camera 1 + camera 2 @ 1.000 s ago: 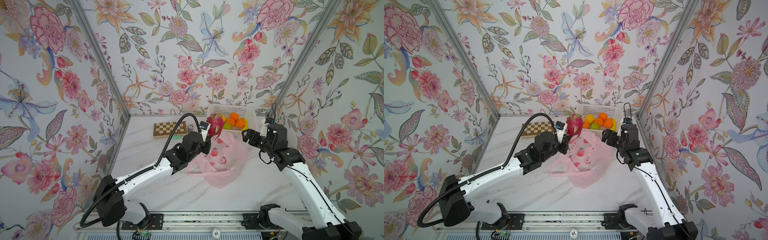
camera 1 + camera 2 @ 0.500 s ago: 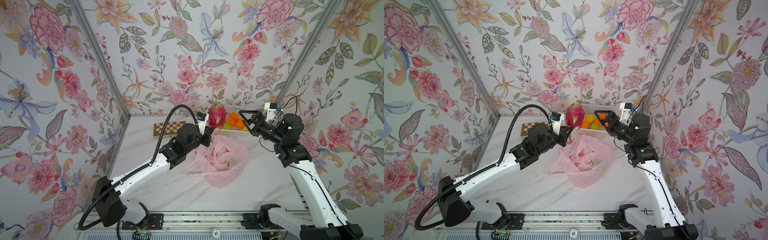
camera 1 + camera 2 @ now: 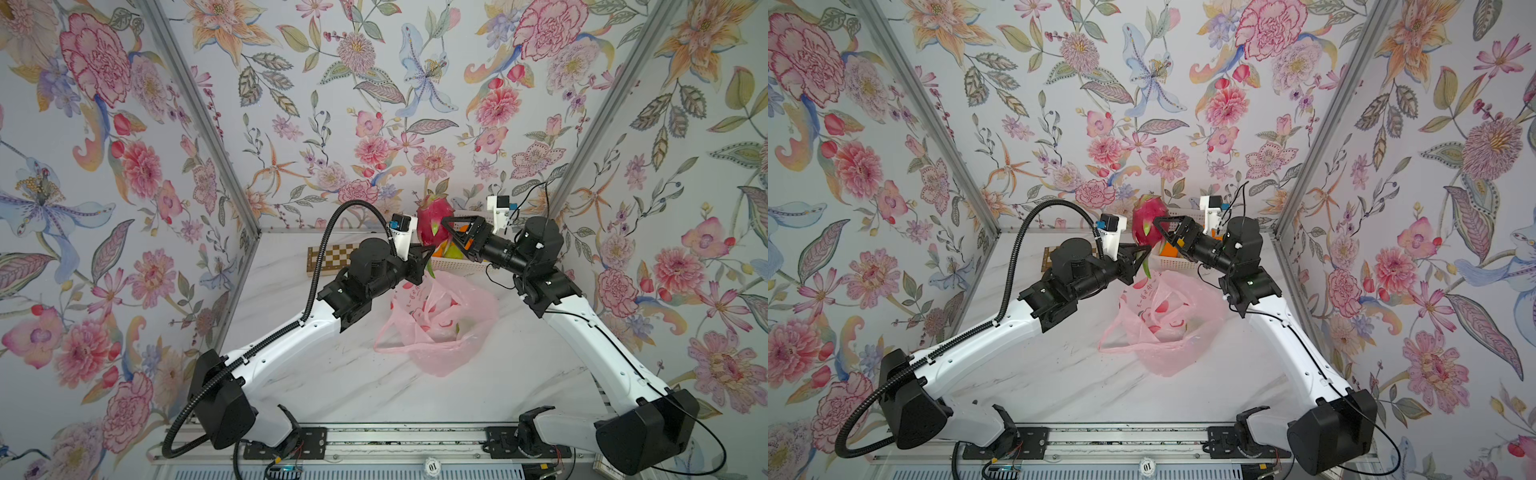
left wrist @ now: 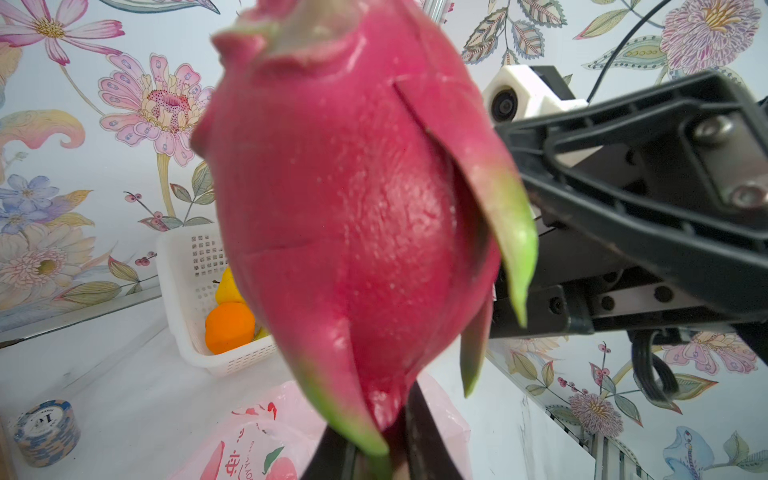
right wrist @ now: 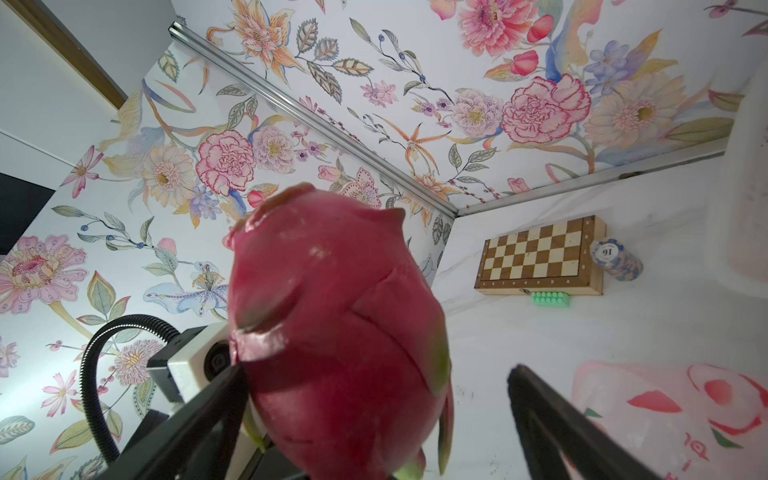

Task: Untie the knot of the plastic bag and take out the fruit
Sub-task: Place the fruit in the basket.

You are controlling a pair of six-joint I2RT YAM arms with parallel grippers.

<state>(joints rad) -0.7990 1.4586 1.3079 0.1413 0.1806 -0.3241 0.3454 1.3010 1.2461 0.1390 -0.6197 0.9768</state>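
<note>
Lifted since the earlier frame: magenta, green-scaled toy dragon fruit, from level with the bag mouth to upper centre of both top views, pinched at its lower tip by the narrowly set left gripper. Swung across from the basket over the same interval: right gripper, jaws at full spread either side of the fruit, not clamped.

Extended diagonally from lower left of frame to centre, wrist tilted upward: left arm. Raised from lower right, wrist folded back toward frame centre, roughly level: right arm.

In the right wrist view, one finger against the fruit skin, the other finger clear of it. Left fingertips mostly covered by the fruit in the left wrist view. Bag contents blurred by the film; only a pale-green shape discernible.

Slack and open on the white marble table, centre of frame, below both grippers: thin translucent pink plastic bag with red print. At table rear, largely masked by the grippers in the top views: white perforated plastic basket, holding an orange round fruit and a yellow piece. Left of the basket: wooden chessboard box, with a blue-and-white poker-chip stack just beside it.
</note>
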